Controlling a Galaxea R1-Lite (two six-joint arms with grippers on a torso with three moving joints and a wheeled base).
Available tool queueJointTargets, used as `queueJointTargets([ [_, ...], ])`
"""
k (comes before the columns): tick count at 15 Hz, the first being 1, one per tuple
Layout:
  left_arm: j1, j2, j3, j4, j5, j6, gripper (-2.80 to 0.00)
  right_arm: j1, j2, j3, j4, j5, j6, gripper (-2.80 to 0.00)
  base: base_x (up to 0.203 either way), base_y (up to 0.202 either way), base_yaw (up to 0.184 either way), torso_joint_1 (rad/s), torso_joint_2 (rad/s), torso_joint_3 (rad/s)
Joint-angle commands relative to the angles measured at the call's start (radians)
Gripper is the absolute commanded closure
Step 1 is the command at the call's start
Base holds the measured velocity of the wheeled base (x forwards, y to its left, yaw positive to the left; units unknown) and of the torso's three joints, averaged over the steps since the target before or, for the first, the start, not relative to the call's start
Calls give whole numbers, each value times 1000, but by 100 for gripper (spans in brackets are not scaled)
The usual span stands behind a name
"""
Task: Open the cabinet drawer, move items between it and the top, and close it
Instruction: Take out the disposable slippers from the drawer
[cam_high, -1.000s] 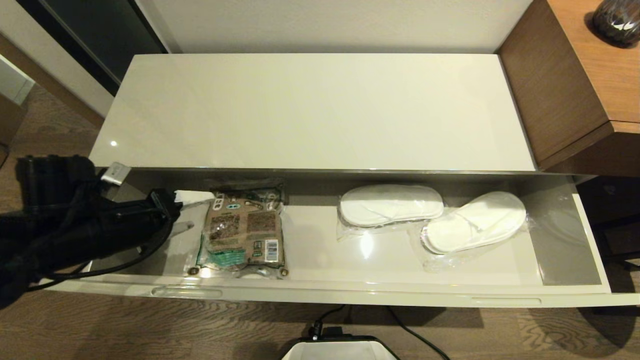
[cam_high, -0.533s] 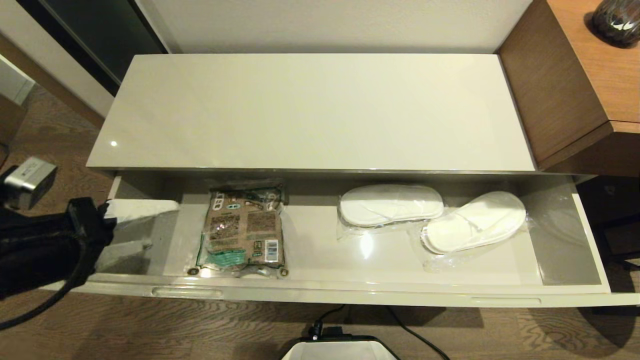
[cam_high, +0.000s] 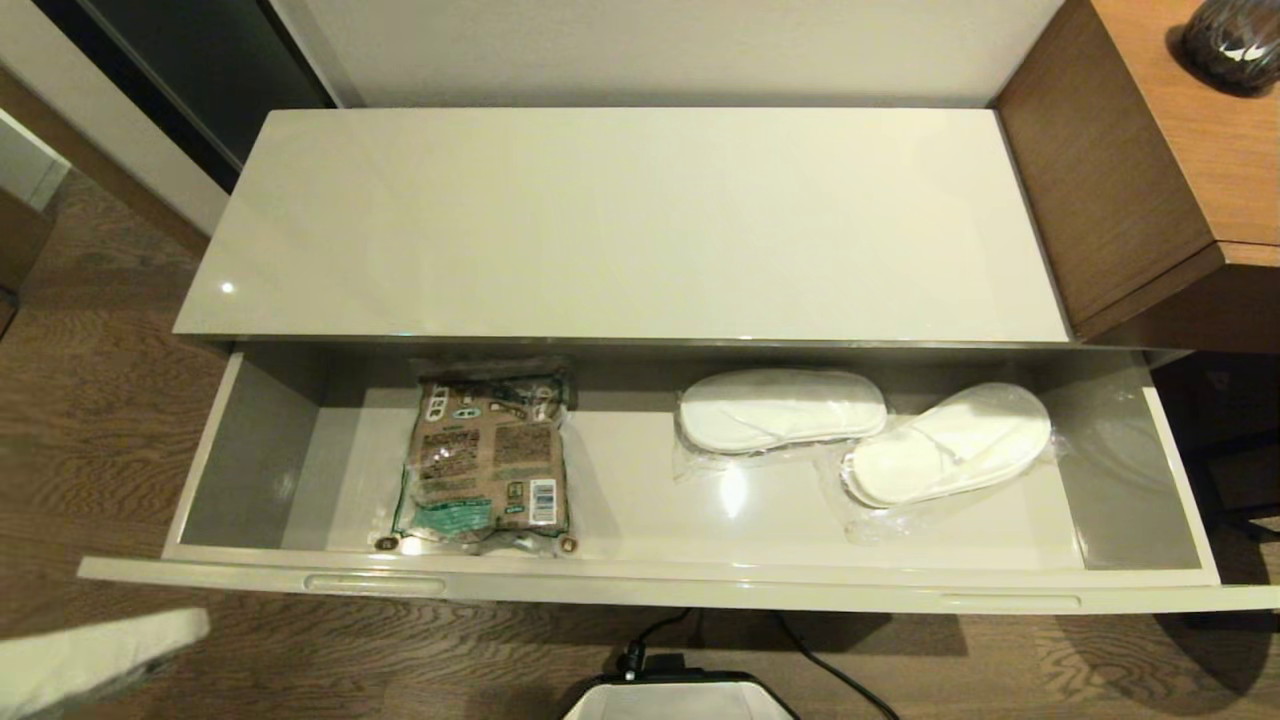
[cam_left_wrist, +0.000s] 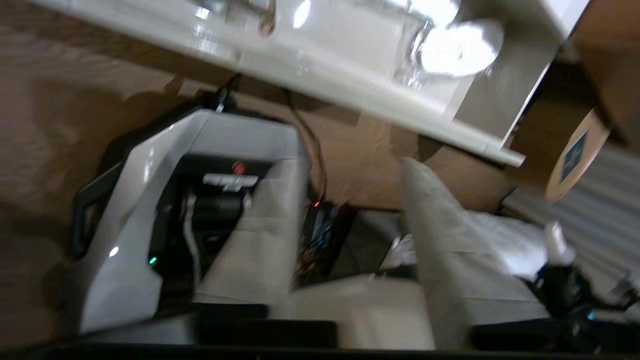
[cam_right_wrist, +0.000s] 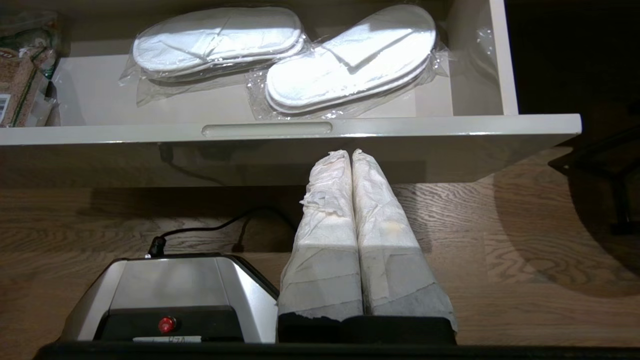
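Observation:
The cabinet drawer stands pulled fully out below the bare glossy top. Inside lie the brown-and-green pouch left of the middle and two wrapped white slippers to the right. No tissue pack shows in any view. My left gripper hangs over the floor, in front of the drawer's left front corner; in the left wrist view the left gripper is open and empty. My right gripper is shut and empty, just below the drawer front under the right handle slot.
A brown wooden desk with a dark vase adjoins the cabinet's right end. My own base and its black cable lie on the wooden floor in front of the drawer.
My left arm has drawn back out of the drawer's left end, up and to the front left, until only a white fingertip shows. The pouch and slippers have not moved.

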Motion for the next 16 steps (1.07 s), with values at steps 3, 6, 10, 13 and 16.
queueJointTargets([
  [3,2,-196,-24,181,1,21,0,0,-16,2,0,0,0,0,0,0,0,0,0,0],
  [6,2,-262,-175,345,16,22,0,0,-17,2,0,0,0,0,0,0,0,0,0,0],
  [10,2,-385,-347,612,81,39,0,0,-17,2,0,0,0,0,0,0,0,0,0,0],
  [13,3,-534,-294,732,132,140,0,0,-17,2,0,0,0,0,0,0,0,0,0,0],
  [16,24,-684,-195,823,222,191,0,0,-17,2,0,0,0,0,0,0,0,0,0,0],
])
